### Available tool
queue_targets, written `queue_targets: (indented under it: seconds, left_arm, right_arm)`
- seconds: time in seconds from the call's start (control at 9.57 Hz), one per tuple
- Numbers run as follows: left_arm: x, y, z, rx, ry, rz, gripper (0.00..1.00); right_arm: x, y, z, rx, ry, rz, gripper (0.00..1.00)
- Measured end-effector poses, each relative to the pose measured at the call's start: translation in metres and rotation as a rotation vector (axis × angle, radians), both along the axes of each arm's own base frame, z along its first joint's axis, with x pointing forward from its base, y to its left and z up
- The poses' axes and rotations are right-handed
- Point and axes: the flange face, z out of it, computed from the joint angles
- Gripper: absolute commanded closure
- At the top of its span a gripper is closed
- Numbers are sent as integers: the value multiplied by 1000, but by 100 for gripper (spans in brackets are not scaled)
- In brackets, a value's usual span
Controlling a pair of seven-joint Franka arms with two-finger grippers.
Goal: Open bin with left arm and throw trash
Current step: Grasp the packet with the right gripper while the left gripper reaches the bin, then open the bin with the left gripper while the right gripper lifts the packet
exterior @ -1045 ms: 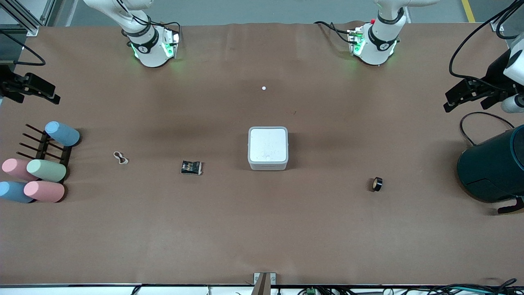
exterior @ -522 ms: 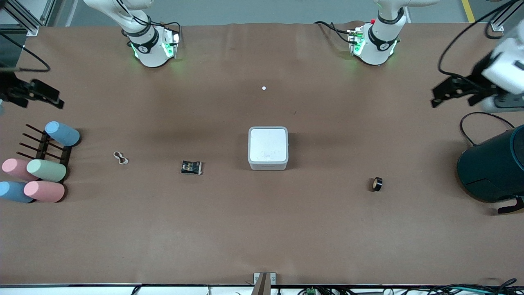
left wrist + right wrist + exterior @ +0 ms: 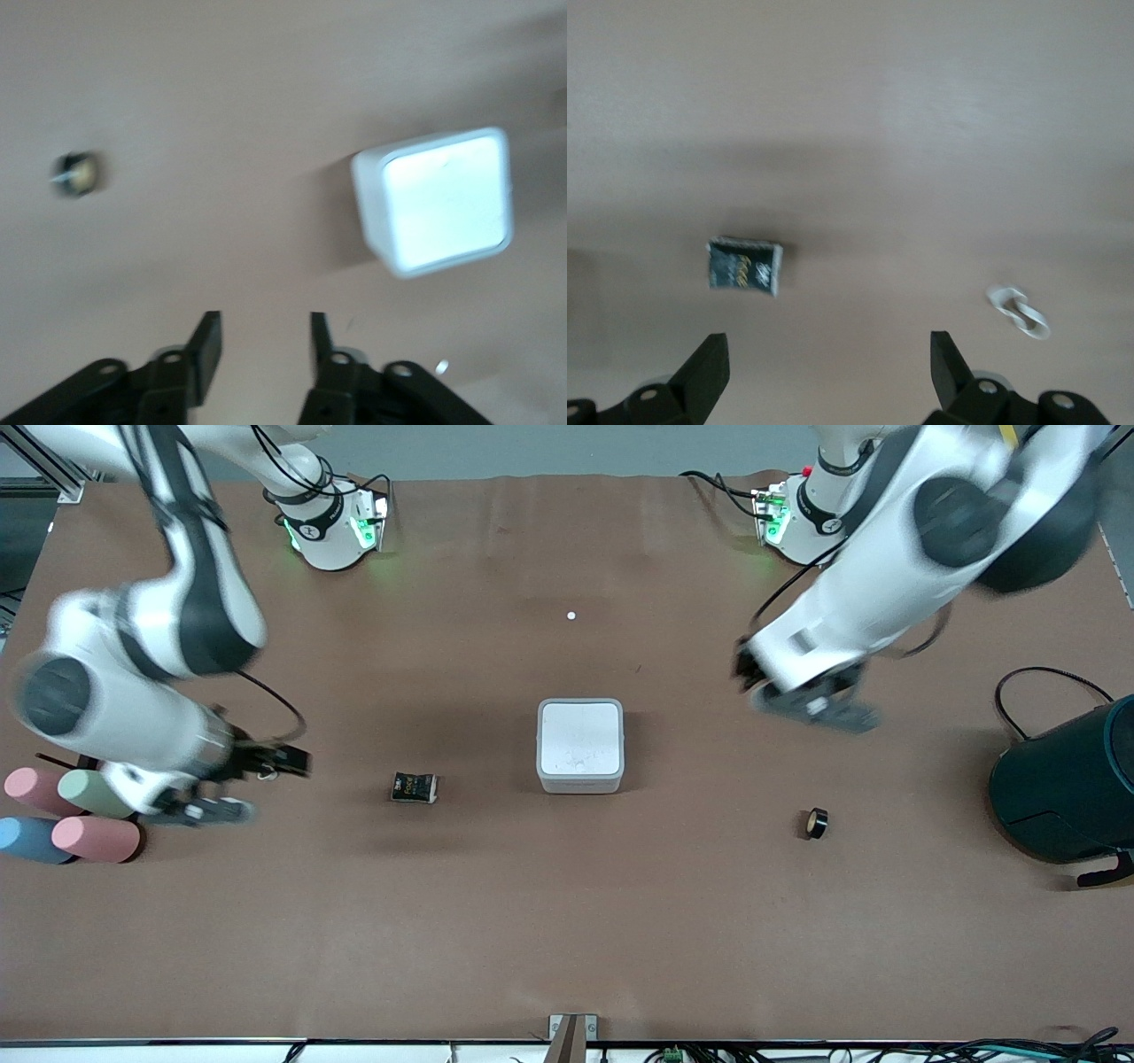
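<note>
nothing done yet, by the look of it. the bin [image 3: 579, 745] sits mid-bench, lid flat and closed. all three bits of trash lie loose on the bench [image 3: 567, 921]: the snack wrapper [image 3: 414, 786] beside the bin toward the right arm's end, the tape roll [image 3: 816, 823] toward the left arm's end and a little nearer the front camera than the bin, the whitish loop [image 3: 1020, 312] well apart toward the right arm's end, mostly hidden under the right arm in the front view.

left gripper [image 3: 802, 695] up in the air over bare bench between the bin and the dark teal container [image 3: 1067, 784]; jaws spread, holding nothing. its wrist view shows the bin's lid and the roll below.

right gripper [image 3: 226, 784] over the bench by the loop, next to the pastel cylinders [image 3: 75, 815]; jaws spread wide, empty.

left to do, as i judge it: lid opened by the left arm, then each of the three pieces picked and dropped in.

tiny white dot [image 3: 571, 615] lies farther from the front camera than the bin.
</note>
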Motion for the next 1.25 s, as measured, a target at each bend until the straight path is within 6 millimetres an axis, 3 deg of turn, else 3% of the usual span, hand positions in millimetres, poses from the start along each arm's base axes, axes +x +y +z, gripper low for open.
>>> queue_targets:
  seconds: [0.21, 0.42, 0.84, 1.25]
  left_arm:
    - [-5, -89, -82, -51, -8, -6, 100]
    - [-18, -137, -137, -68, -23, -15, 100]
    - [-22, -152, -187, -54, 3, 46, 100]
    - [-17, -149, -189, -60, -12, 77, 100]
  right_arm:
    - [-3, 33, -68, 8, -68, -56, 0]
    - [-16, 57, -107, 11, -100, -154, 0]
    - [-25, 74, -146, -3, -78, -247, 0]
    - [-42, 92, -168, -20, -40, -227, 0]
